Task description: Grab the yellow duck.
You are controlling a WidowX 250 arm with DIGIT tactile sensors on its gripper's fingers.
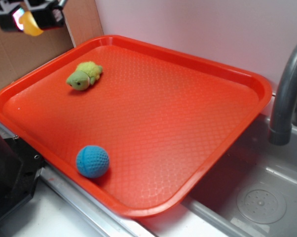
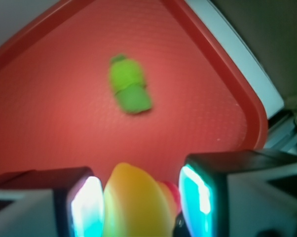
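The yellow duck [image 1: 31,24] is a small glossy yellow-orange toy held between my gripper's fingers at the top left of the exterior view, well above the tray. In the wrist view the duck [image 2: 136,205] fills the gap between the two lit pads. My gripper [image 2: 141,205] is shut on it; it also shows in the exterior view [image 1: 25,19], raised above the back left corner of the red tray [image 1: 227,69].
A fuzzy green plush turtle [image 1: 84,75] lies near the tray's back left, also seen in the wrist view [image 2: 129,85]. A blue ball [image 1: 92,161] sits at the tray's front edge. A grey faucet [image 1: 286,94] and sink [image 1: 262,197] are on the right.
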